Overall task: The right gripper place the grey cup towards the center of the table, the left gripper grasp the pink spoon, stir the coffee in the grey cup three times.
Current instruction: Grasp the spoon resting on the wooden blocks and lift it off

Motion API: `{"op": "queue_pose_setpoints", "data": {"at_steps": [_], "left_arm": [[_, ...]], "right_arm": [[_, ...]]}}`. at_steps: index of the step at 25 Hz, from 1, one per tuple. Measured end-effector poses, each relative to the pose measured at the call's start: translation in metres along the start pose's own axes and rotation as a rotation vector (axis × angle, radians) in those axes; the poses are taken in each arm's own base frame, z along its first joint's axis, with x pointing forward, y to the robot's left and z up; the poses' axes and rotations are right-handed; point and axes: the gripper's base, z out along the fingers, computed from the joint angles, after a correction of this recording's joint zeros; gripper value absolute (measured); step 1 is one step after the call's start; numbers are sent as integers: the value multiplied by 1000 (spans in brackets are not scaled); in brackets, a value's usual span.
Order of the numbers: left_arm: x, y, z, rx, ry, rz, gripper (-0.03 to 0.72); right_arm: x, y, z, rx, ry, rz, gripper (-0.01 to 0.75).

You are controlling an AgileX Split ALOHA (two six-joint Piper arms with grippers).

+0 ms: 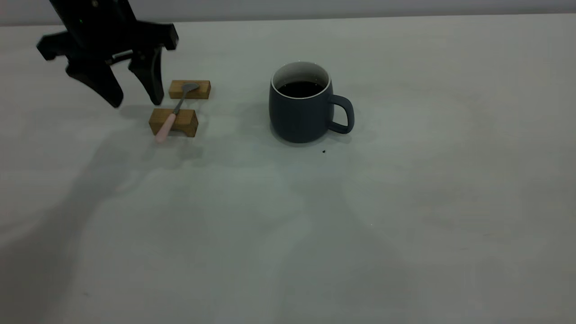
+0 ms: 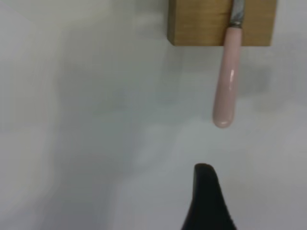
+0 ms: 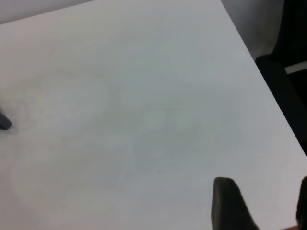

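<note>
- The grey cup [image 1: 302,105] stands upright near the middle of the counter [image 1: 405,202], handle turned toward the right arm's side, with the coffee [image 1: 300,88] dark and well below the rim. Judged from this, the placing step looks done and the spoon grasp is the step in hand.
- The pink spoon [image 1: 174,112] lies bridged across two wooden blocks [image 1: 174,121], bowl on the far block, pink handle overhanging the near block and ending clear of the counter.
- The left end effector [image 1: 135,96] hovers just beside the blocks on the side away from the cup, fingers spread wide and pointing down, holding nothing.
- In the left wrist view, one finger [image 2: 207,201] sits short of the handle tip and not in line with it; the end effector needs to shift toward the spoon before descending.
- Recommended grasp: straddle the pink handle where it overhangs the near block, or the neck in the gap between the blocks, so the fingers close on the spoon without striking wood.
- Close across the handle's width; the handle looks glossy and tapered, so a grip near the very tip may slip.
- Lift straight up before travelling to the cup, to avoid dragging a block.
- The right end effector [image 3: 259,203] is away from the cup over bare counter, holding nothing; its fingers stand apart.
</note>
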Motion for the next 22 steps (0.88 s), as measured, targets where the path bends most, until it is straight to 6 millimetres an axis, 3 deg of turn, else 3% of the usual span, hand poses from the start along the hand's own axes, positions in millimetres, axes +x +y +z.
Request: {"op": "queue_pose_setpoints", "data": {"at_steps": [10, 22], "left_arm": [[-14, 5, 46, -70, 65, 6, 590], [-18, 5, 72, -74, 92, -5, 590]], "right_arm": [[0, 0, 0, 0, 0, 0, 381], [0, 0, 0, 0, 0, 0, 381]]}}
